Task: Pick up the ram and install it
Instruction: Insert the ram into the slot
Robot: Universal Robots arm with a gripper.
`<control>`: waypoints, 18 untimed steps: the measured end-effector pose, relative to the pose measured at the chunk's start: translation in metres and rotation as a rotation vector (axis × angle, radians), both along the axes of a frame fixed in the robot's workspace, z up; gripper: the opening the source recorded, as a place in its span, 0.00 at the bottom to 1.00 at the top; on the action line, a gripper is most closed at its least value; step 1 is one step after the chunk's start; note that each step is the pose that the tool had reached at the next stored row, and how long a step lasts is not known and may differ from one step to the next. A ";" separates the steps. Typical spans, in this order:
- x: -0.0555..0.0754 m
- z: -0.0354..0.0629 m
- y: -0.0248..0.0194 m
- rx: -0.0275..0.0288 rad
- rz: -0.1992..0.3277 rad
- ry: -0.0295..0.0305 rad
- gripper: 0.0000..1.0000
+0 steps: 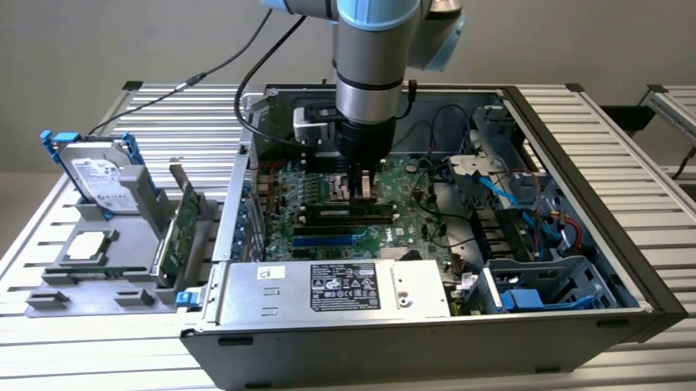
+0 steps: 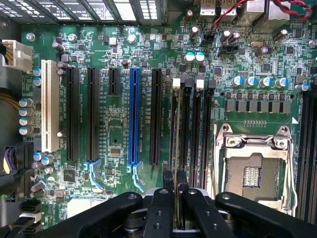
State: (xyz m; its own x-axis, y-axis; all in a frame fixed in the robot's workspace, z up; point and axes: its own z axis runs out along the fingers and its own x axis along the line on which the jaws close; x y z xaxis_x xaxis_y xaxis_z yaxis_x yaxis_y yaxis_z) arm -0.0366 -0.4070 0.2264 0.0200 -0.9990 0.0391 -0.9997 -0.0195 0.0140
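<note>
A plain grey wall [image 1: 130, 32] runs behind the scene, evenly lit by soft, diffuse light. The desk [image 1: 77, 358] is built of ribbed silver aluminium profiles, with black caps [image 1: 132, 85] at its far corners. A second desk [image 1: 676, 102] of the same make stands apart at the exterior view's right, and pale floor [image 1: 16, 191] shows at the exterior view's left

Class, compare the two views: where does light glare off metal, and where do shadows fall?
Exterior view: soft, even light; the power supply gleams palely, and the case interior is dimmer than the table. Wrist view: the CPU socket frame catches bright highlights; the gripper is dark in the foreground.
</note>
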 end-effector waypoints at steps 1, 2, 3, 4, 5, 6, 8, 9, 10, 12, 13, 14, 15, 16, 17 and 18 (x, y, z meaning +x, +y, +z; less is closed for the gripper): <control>0.000 0.0000 0.0001 -0.0005 0.000 -0.0012 0.14; -0.001 0.0000 0.0005 -0.0011 0.000 -0.0024 0.14; -0.001 -0.0001 0.0009 -0.0018 0.000 -0.0035 0.14; -0.001 -0.0002 0.0015 -0.0023 0.000 -0.0045 0.14; -0.001 -0.0006 0.0023 -0.0026 0.000 -0.0053 0.14; -0.001 -0.0009 0.0030 -0.0031 0.000 -0.0059 0.14; -0.002 -0.0014 0.0038 -0.0038 0.000 -0.0065 0.14; -0.002 -0.0014 0.0039 -0.0046 0.000 -0.0065 0.14; -0.002 -0.0014 0.0038 -0.0054 0.000 -0.0064 0.14; -0.002 -0.0015 0.0039 -0.0066 0.000 -0.0064 0.14; -0.002 -0.0015 0.0039 -0.0069 0.000 -0.0065 0.14; -0.002 -0.0011 0.0039 -0.0072 0.000 -0.0064 0.14; -0.002 -0.0004 0.0039 -0.0075 0.000 -0.0064 0.14; -0.002 0.0004 0.0039 -0.0075 0.000 -0.0064 0.14; -0.002 0.0011 0.0039 -0.0076 0.000 -0.0065 0.14; -0.002 0.0017 0.0039 -0.0078 0.000 -0.0065 0.14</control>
State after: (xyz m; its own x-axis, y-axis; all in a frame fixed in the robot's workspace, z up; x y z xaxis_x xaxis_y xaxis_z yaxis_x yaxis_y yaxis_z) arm -0.0383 -0.4031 0.2281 0.0199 -0.9987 0.0470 -0.9998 -0.0195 0.0077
